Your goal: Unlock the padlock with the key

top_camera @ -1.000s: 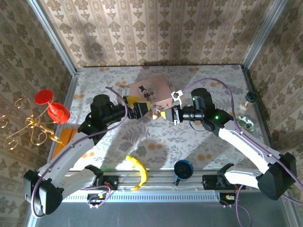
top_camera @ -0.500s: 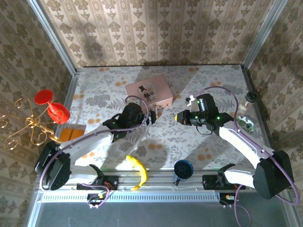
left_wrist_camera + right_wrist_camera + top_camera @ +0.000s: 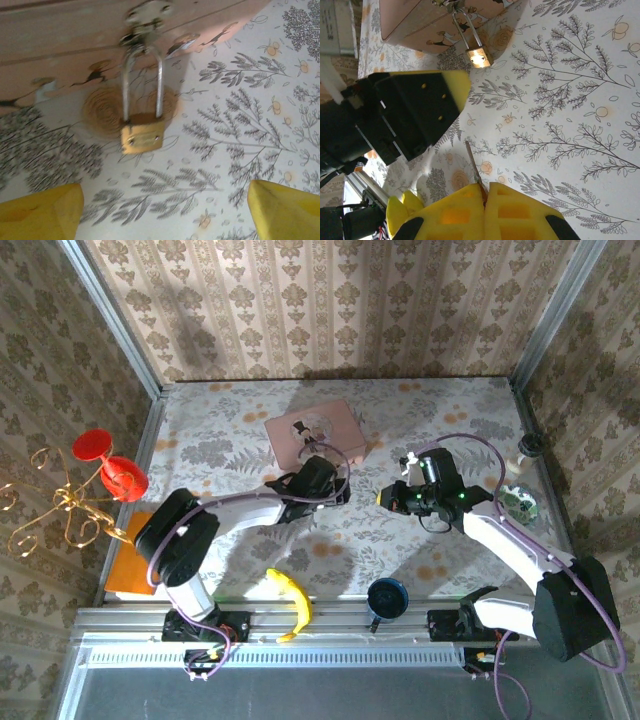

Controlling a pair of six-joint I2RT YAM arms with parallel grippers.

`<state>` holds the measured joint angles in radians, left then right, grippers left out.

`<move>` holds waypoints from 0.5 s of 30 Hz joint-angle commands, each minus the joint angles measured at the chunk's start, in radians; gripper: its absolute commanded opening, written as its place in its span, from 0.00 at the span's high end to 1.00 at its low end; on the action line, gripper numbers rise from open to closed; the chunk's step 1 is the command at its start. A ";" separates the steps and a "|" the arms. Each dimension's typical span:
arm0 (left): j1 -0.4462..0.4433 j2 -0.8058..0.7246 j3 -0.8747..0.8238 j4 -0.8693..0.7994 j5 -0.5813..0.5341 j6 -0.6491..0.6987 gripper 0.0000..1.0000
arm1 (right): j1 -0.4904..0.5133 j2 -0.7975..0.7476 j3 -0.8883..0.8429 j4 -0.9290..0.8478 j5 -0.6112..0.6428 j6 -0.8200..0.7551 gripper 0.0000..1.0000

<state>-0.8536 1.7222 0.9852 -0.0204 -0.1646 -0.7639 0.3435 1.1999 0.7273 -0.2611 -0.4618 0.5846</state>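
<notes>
The padlock point(image 3: 142, 137) hangs from its hasp, just off the near side of the pink box point(image 3: 65, 40), which sits towards the table's far edge, about midway along it. Its long shackle point(image 3: 142, 75) runs up through the hasp point(image 3: 145, 20) on the box front, so the brass body can swing only as far as that loop allows. That is why I bring my left gripper point(image 3: 165, 210) in low from the near side. Its yellow fingers point(image 3: 40, 212) stand wide apart with nothing between them, one to each side of the lock and short of touching it, placed, I judge, to pinch the body and keep it from sliding when the key pushes in. My right gripper point(image 3: 485, 200) is clamped on the key point(image 3: 474, 167), with the thin blade sticking out past the fingertips and pointing roughly towards the lock. It waits further back, towards the table's right side, well apart from the keyhole end. I think it holds off there so the left fingers have room to settle first. The box lid is down and fastened, so I cannot see what is inside. A dark blue cup point(image 3: 387, 597) stands at the table's near edge, and I cannot tell what it holds.
</notes>
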 commanded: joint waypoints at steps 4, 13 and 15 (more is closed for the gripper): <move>-0.010 0.107 0.147 -0.187 -0.145 -0.030 0.20 | -0.013 0.003 -0.023 0.028 0.032 0.021 1.00; -0.010 0.231 0.289 -0.324 -0.215 -0.017 0.36 | -0.021 0.024 -0.040 0.054 0.052 0.032 1.00; -0.010 0.253 0.312 -0.337 -0.222 -0.014 0.37 | -0.021 0.031 -0.044 0.066 0.046 0.035 1.00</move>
<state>-0.8577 1.9488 1.2594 -0.2794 -0.3412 -0.7826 0.3294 1.2186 0.6979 -0.2253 -0.4301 0.6071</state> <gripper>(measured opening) 0.638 0.047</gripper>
